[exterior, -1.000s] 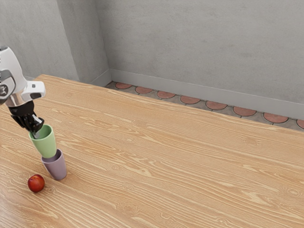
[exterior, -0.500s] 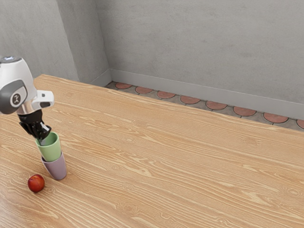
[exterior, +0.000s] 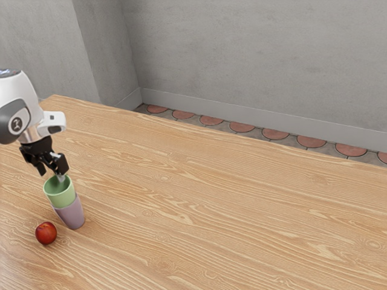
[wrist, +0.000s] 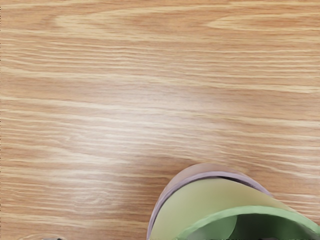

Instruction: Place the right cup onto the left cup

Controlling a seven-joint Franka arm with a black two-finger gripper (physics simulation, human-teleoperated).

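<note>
The gripper (exterior: 52, 171) stands open just above the rim of the green cup (exterior: 60, 194), its two fingers spread apart. The green cup's lower part is inside the purple cup (exterior: 72, 214), which rests on the table. Seen in the wrist view, the green cup (wrist: 200, 200) leans a little within the purple cup's rim (wrist: 172, 189), a dark gap showing along part of that rim. The green cup's base is hidden inside the purple one.
A red fruit (exterior: 46, 233) lies on the wooden table (exterior: 211, 199), close beside the purple cup toward the exterior view's lower left. A grey wall stands beyond the table's far edge.
The green cup has come down and sits deeper in the purple cup. My gripper moved down with it, then opened and let it go. The purple cup and fruit stayed put.
</note>
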